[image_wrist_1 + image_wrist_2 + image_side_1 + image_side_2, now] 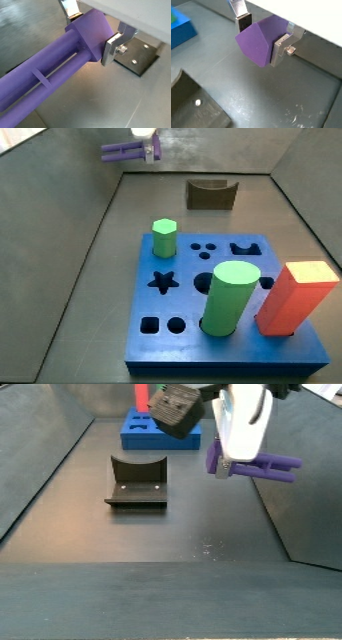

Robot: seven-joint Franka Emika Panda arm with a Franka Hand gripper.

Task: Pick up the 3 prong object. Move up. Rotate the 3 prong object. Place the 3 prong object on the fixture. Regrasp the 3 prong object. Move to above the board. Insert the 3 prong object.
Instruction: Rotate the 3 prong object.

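Open floor around fixture, seemingly.

purple 3 prong object horizontal, gripped aloft by end effector

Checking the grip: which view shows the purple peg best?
A wrist view: the peg fills it, shut in the gripper. Another wrist view shows only its end; both side views show it small and raised.
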